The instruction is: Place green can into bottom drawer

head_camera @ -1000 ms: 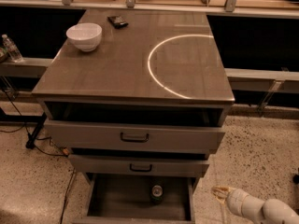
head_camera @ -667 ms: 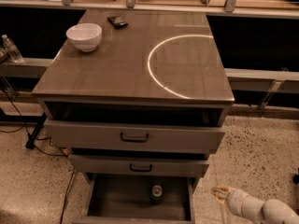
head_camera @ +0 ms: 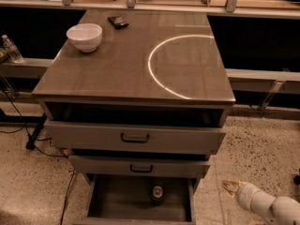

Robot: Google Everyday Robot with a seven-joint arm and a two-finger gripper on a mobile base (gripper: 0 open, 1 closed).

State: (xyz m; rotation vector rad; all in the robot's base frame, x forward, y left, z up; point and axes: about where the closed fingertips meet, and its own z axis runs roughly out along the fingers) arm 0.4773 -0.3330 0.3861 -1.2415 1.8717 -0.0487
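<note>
The green can [head_camera: 157,193] stands upright inside the open bottom drawer [head_camera: 117,203], near its back right, its silver top showing. My gripper [head_camera: 230,187] is low at the lower right, outside the drawer and to the right of it, above the speckled floor. It holds nothing and is well apart from the can. The white arm [head_camera: 272,205] runs off the lower right corner.
Two wider grey drawers with black handles [head_camera: 135,138] sit above the bottom drawer, partly pulled out. A white bowl [head_camera: 84,36] and a small dark object [head_camera: 117,21] lie on the cabinet top [head_camera: 117,69]. A plastic bottle [head_camera: 12,49] stands at the left. Cables [head_camera: 28,130] lie on the floor.
</note>
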